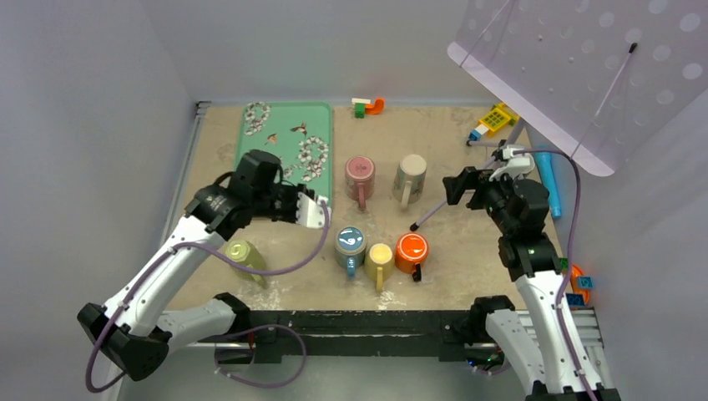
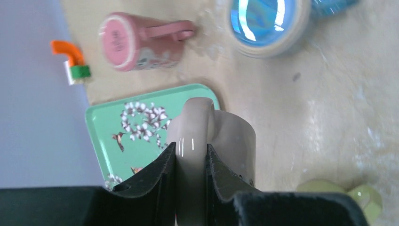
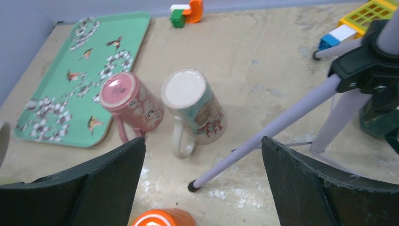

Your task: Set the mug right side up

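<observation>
Just off the near right corner of the green tray [image 2: 106, 129], the left gripper [image 2: 190, 150] is clamped on the handle of the beige mug [image 2: 235, 136]. Farther back, right of the tray, beside the upside-down pink mug [image 3: 131, 101] and cream mug [image 3: 193, 106], the right gripper [image 3: 203, 141] hangs with jaws wide apart, empty.

- Robot lab test cell.
- Worn table [image 1: 467, 242] boxed in by plain grey walls [image 1: 92, 125].
- Left arm [image 1: 159, 280] and right arm [image 1: 543, 288] bolted at the table's near edge.
- Polka-dotted umbrella [image 1: 576, 67] over the table's far right corner; toy blocks [image 1: 367, 106] at its far edge.
</observation>
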### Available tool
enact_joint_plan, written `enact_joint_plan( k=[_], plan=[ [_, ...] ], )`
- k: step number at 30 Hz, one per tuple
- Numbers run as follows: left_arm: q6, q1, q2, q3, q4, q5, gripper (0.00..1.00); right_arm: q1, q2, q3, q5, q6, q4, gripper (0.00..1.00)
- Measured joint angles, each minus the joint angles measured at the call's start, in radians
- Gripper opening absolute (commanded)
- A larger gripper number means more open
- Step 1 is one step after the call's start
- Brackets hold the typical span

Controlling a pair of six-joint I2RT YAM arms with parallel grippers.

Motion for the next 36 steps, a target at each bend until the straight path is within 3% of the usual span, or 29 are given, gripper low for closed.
enact_joint_plan(
  k=[10, 14, 19, 27, 29, 31, 33, 34, 35, 36],
  plan=[
    [-0.702, 0.316, -0.045, 0.053, 0.228, 0.269, 0.0, 0.026, -0.021, 0.046, -0.255, 0.002, -0.053, 0.98],
    [-1.046, 0.448, -0.039, 0.053, 0.397, 0.413, 0.0, 0.233, 0.008, 0.07, -0.364, 0.02, 0.069, 0.98],
    [-1.353, 0.526, -0.023, 0.039, 0.628, 0.552, 0.0, 0.481, 0.212, 0.207, -0.457, 0.053, 0.275, 0.98],
    [-1.532, 0.526, -0.043, 0.023, 0.772, 0.667, 0.0, 0.584, 0.625, 0.455, -0.552, 0.101, 0.45, 0.94],
    [-1.548, 0.526, -0.051, 0.023, 0.796, 0.68, 0.0, 0.606, 0.692, 0.493, -0.581, 0.106, 0.466, 0.84],
    [-1.555, 0.526, -0.053, 0.023, 0.811, 0.689, 0.0, 0.624, 0.734, 0.514, -0.615, 0.111, 0.481, 0.62],
    [-1.558, 0.526, -0.052, 0.021, 0.822, 0.692, 0.0, 0.642, 0.769, 0.536, -0.655, 0.115, 0.494, 0.15],
    [-1.558, 0.526, -0.051, 0.015, 0.833, 0.692, 0.0, 0.65, 0.786, 0.552, -0.672, 0.115, 0.496, 0.0],
    [-1.557, 0.527, -0.051, 0.01, 0.839, 0.688, 0.02, 0.654, 0.799, 0.566, -0.683, 0.113, 0.493, 0.0],
    [-1.545, 0.534, -0.047, 0.005, 0.855, 0.695, 0.24, 0.658, 0.813, 0.584, -0.711, 0.138, 0.476, 0.0]
  ],
)
